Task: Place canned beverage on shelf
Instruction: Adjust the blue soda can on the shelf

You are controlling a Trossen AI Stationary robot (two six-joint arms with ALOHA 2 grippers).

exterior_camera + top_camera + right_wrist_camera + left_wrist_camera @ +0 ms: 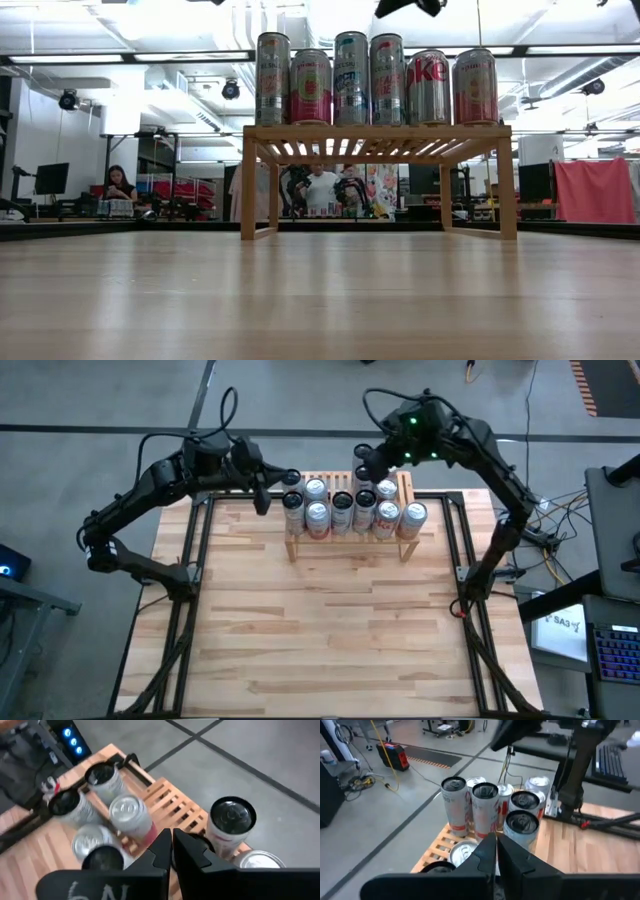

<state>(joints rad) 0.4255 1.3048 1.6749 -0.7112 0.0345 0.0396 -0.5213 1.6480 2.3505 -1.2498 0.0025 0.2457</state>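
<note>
Both grippers are pressed together and hold nothing. The left gripper [262, 500] hangs just off the left end of the shelf [345, 546], above the table's far edge; the right gripper [362, 460] hangs over the shelf's far side, right of its middle. The cans [340, 508] stand upright on the slats, up to three deep with some gaps, so the placing appears done or nearly so.

If the step in hand is withdrawal, it is best done by lifting each gripper straight up before it is swung aside, since the tall cans stand near each other and a sideways brush could topple one into its neighbours.

From the low view, the can [351, 78] row is seen level on the shelf top, clear of the table, with people in the room behind; only a dark piece of an arm shows at the top edge. Rear cans and the left arm are shown only from above. In the right wrist view bare slats [172, 805] are shown between cans.
</note>
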